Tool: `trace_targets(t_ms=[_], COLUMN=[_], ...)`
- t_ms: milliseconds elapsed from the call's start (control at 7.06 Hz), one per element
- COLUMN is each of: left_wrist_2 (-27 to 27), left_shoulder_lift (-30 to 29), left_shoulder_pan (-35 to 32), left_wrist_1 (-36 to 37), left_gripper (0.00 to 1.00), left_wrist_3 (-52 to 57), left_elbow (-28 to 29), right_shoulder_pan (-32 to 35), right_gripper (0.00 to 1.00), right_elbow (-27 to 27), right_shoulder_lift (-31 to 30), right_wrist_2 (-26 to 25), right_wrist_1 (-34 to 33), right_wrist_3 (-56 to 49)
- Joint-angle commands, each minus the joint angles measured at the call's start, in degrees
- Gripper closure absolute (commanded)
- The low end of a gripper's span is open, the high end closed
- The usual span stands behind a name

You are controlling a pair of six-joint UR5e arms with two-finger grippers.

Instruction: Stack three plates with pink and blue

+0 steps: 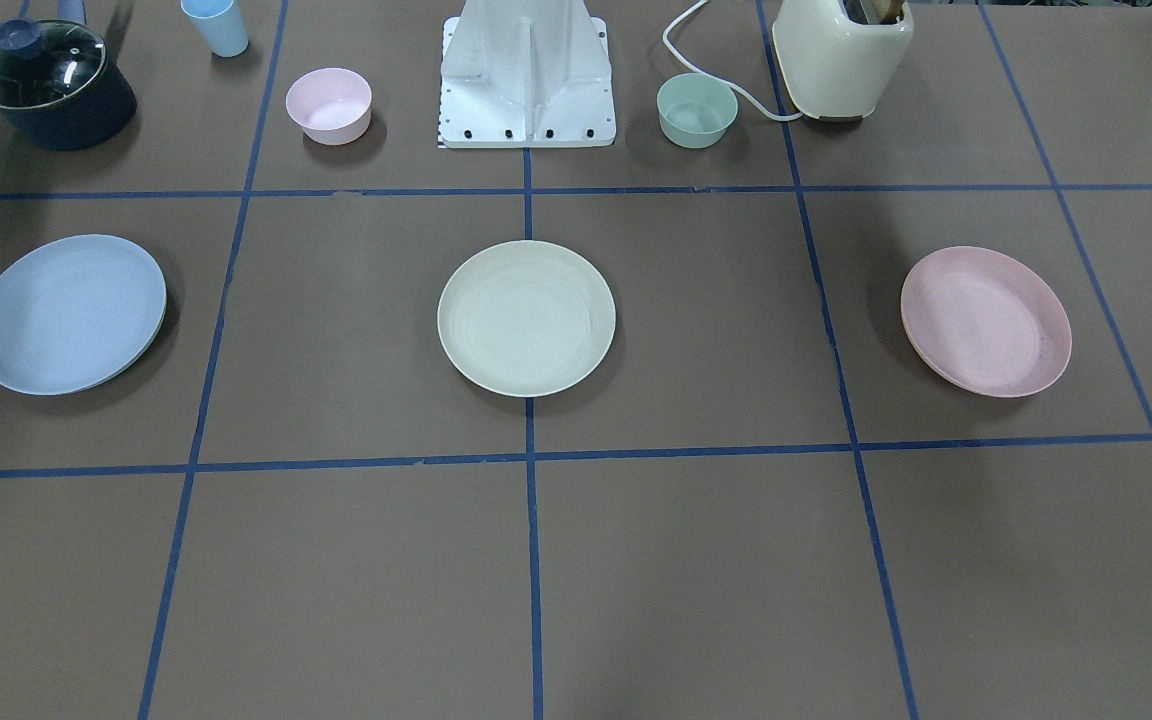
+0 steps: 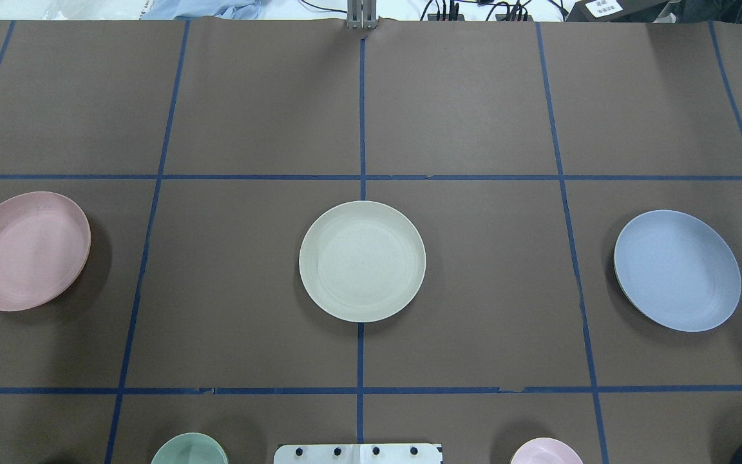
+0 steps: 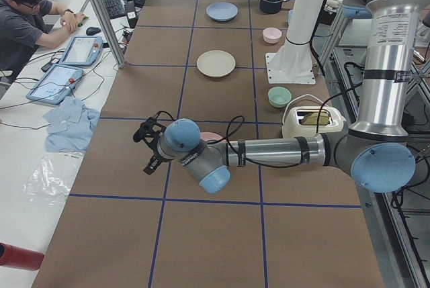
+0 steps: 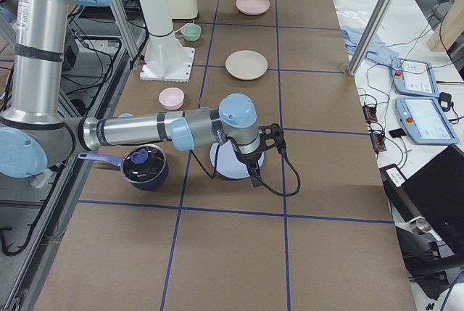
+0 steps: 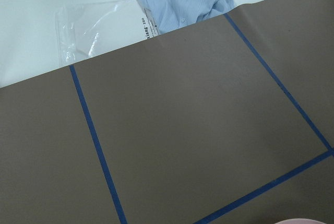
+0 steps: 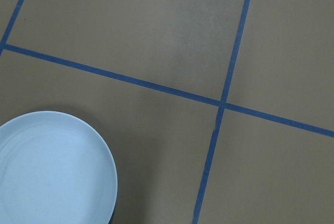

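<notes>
Hovering one per side, left tool [image 3: 151, 160] near pink plate [image 1: 986, 320] and right tool [image 4: 254, 173] near blue plate [image 1: 69, 314], probably to carry each onto centre cream plate [image 1: 526, 318]; plates lie well apart on tabletop [image 1: 696, 560]; both tools are spread.

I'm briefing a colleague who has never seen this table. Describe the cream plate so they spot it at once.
Start at the robot's white base plate on the brown table. Straight out from it, on the central blue tape line, lies the cream plate, middle of a row of three. Its equal-sized neighbours are the blue plate and the pink plate; only this one is off-white.
</notes>
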Motion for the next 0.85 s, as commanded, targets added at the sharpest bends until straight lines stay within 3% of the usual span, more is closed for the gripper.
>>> trace_targets(t_ms=[0,283,425,709], left_wrist_2=[7.9,16.1,20.7,21.2], left_shoulder_lift=[3.5,5.7,5.7,5.8], left_shoulder_pan=[7.9,17.9,21.3,23.6], left_wrist_1=[-13.0,-23.2,-26.7,-27.8], left_gripper=[0.0,0.0,0.0,0.0], left_wrist_3=[-8.7,-22.1,-22.5,-22.6], left_elbow=[4.3,7.3,10.0,11.5], right_shoulder_pan=[0.0,0.0,0.0,0.0], right_gripper=[0.0,0.0,0.0,0.0], right_elbow=[-0.6,-0.6,-0.6,-0.6], right_shoulder_lift=[0.0,0.0,0.0,0.0], right_wrist_2=[0.2,0.3,0.3,0.3], right_wrist_1=[0.8,0.9,0.9,0.8], right_wrist_3=[0.2,0.3,0.3,0.3])
